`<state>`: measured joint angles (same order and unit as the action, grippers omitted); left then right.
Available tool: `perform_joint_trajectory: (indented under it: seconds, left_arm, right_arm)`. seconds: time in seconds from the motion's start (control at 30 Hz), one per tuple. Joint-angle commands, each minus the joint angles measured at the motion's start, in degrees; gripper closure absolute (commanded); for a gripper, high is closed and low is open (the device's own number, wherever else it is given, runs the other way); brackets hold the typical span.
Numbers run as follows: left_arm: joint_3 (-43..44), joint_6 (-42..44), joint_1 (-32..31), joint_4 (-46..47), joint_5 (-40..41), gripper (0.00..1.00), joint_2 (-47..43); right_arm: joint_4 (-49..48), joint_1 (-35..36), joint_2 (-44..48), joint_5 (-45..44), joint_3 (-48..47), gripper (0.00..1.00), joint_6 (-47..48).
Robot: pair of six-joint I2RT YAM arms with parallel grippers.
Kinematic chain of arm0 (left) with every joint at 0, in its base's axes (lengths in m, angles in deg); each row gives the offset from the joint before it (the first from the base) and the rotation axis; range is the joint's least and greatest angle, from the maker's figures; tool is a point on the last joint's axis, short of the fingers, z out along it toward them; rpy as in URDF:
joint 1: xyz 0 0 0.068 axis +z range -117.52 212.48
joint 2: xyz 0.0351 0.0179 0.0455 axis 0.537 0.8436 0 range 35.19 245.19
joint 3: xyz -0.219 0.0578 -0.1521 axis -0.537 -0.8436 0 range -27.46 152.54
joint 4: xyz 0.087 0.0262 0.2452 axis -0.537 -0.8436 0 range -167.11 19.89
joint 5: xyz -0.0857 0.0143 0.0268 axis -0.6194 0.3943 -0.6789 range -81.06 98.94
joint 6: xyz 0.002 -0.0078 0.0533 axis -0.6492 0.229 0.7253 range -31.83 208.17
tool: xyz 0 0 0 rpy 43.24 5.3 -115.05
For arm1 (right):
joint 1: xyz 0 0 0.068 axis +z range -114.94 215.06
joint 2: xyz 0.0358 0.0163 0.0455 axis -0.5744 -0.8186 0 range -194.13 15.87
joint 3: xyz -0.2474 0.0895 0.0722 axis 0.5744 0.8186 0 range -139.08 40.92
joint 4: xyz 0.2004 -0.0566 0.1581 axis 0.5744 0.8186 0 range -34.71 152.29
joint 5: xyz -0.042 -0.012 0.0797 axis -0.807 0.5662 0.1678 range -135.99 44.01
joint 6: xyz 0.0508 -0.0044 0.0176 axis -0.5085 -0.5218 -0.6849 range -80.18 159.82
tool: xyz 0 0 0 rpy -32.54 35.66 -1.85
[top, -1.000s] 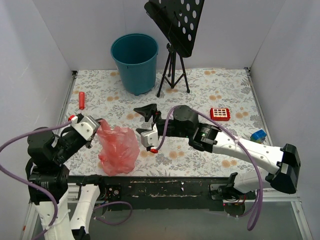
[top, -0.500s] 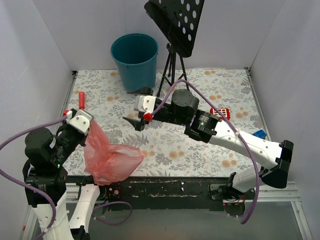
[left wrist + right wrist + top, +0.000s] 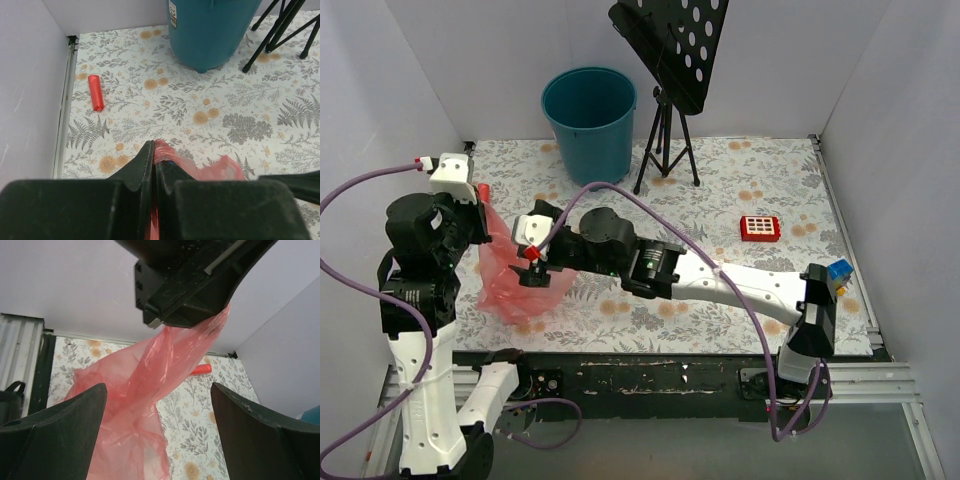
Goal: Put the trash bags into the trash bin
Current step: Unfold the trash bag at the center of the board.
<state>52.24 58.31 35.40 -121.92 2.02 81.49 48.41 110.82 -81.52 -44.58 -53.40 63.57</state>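
The red trash bag [image 3: 515, 285] hangs from my left gripper [image 3: 477, 207], which is shut on its top edge above the table's left side. In the left wrist view the jaws are pressed together on the red film [image 3: 165, 152]. My right gripper [image 3: 525, 245] is open and faces the hanging bag from the right. In the right wrist view the bag [image 3: 135, 410] hangs between its wide-spread fingers [image 3: 55, 435] without touching them, below the left gripper [image 3: 190, 280]. The teal trash bin [image 3: 588, 120] stands upright at the back and also shows in the left wrist view [image 3: 210, 30].
A small red cylinder [image 3: 95, 91] lies near the left wall. A black music stand on a tripod [image 3: 665, 150] stands just right of the bin. A red square toy [image 3: 760, 227] lies at the right. A blue object [image 3: 837, 270] sits by the right arm's base.
My left gripper has moved the bag back along the left wall. My right arm has swung left across the table, and its open jaws now face the bag.
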Motion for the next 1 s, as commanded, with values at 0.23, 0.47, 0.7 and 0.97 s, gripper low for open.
perform_joint_trajectory:
  seconds: [0.23, 0.47, 0.7, 0.97]
  left_arm:
    - [7.0, -7.7, 0.2, -1.4, 0.2, 1.00, -1.6]
    - [10.6, -9.1, 0.2, -0.5, 1.1, 1.00, -1.1]
    - [13.6, -8.2, 0.2, 2.0, 10.4, 1.00, 0.1]
    - [7.3, -7.5, 0.2, 2.6, 21.2, 1.00, -1.3]
  right_arm:
    - [-3.0, -1.2, -10.3, -15.1, -14.1, 0.11, -5.1]
    - [-4.5, -2.9, -13.6, -15.6, -11.0, 0.16, -4.9]
    - [-9.4, -6.8, -12.5, -22.5, -2.6, 0.23, 0.2]
    - [-15.4, -9.0, -1.1, -15.1, 10.6, 0.60, 11.6]
